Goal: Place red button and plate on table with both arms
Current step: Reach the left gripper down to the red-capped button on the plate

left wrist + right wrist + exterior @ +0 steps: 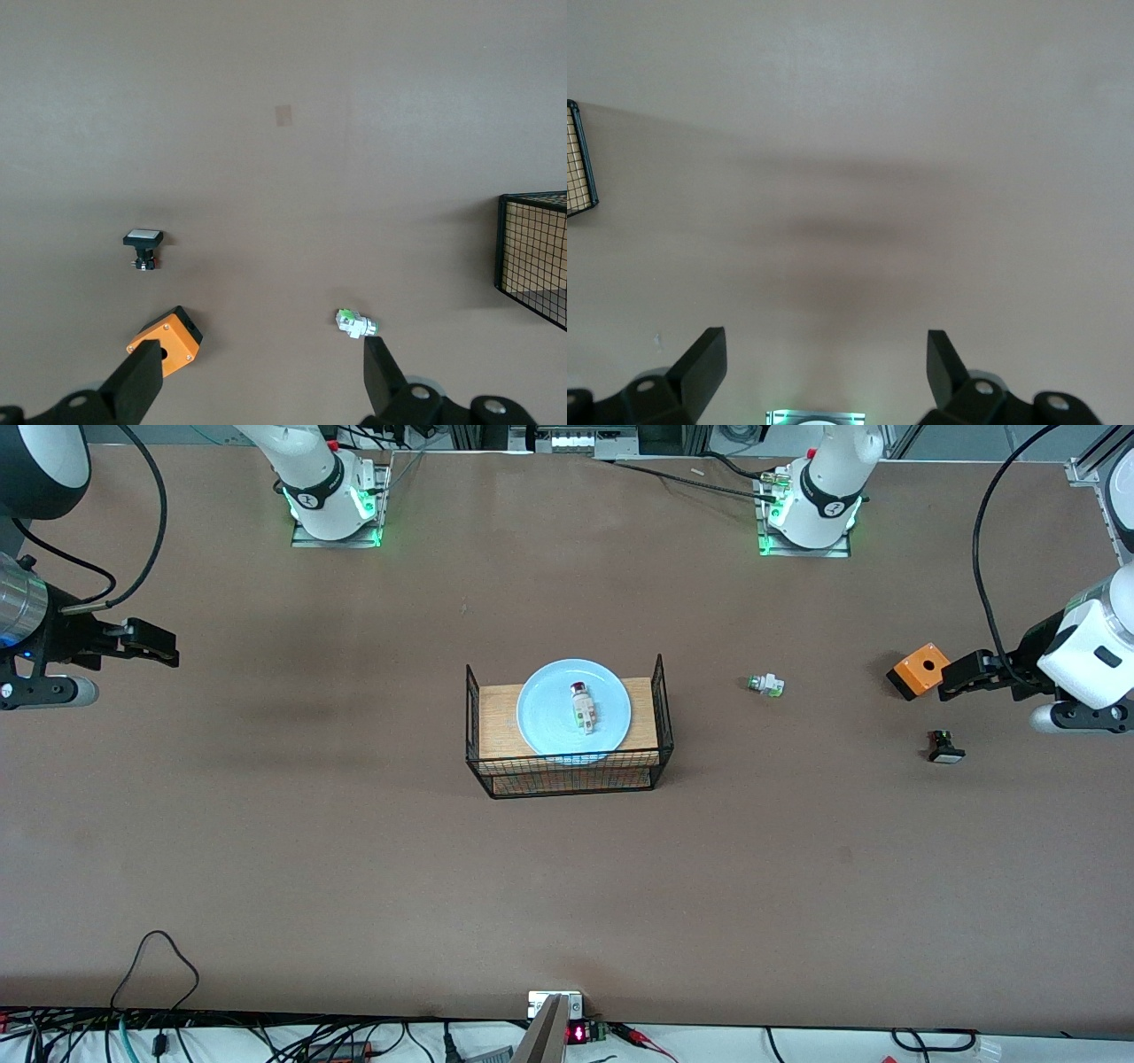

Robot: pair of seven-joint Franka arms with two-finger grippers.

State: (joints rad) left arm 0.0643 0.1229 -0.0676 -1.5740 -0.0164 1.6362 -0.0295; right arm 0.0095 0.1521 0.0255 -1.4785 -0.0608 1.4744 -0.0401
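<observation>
- Pincers first: the left pincer (950, 676) hangs with its jaws spread apart and empty over the left arm's end of the surface (266, 850), beside an orange box (919, 670); the right pincer (164, 646) hangs likewise spread and empty over the right arm's end. Both arms wait, well apart from the load.
- A black wire rack (569, 772) with a wooden top stands mid-surface.
- On that top rests the pale blue plate (545, 722).
- On the plate lies the red button (582, 706).
- Spare switches: a white-green switch (765, 685) and a black switch (945, 747) lie toward the left arm's end.
- Judgement: nothing is moved yet; next, both arms likely reach toward the rack, one for the button, one for the plate's rim.
</observation>
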